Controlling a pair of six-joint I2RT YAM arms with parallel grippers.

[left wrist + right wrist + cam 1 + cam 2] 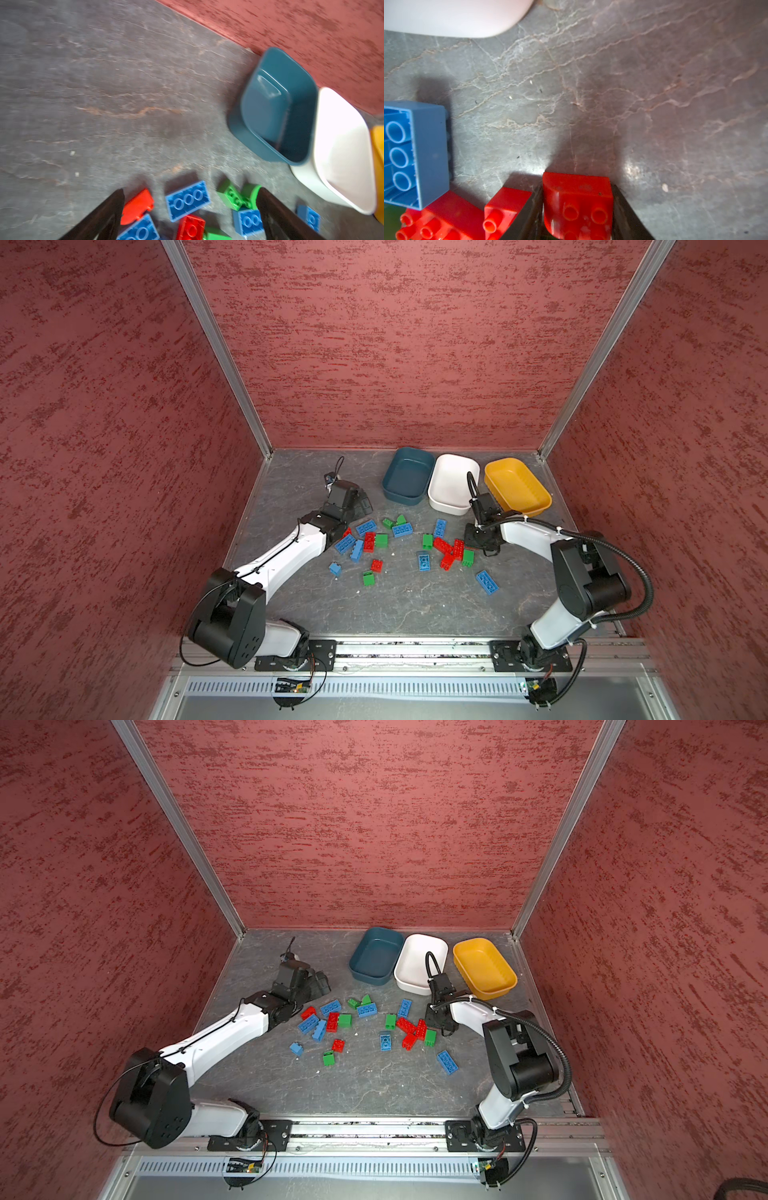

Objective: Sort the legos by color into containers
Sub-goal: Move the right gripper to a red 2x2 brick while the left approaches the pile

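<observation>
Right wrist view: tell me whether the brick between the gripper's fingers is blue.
No: a red brick sits between the right gripper's fingers, while the blue brick lies apart on the table.

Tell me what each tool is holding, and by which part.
Right tool grips a red brick by its two opposite side walls, studs toward the wrist camera. Left tool is open, holding nothing.

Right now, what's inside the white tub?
Nothing shows: the white tub has a floor that looks bare in both top views. A black cable and the right arm cover its near corner, so that bit is hidden.
</observation>
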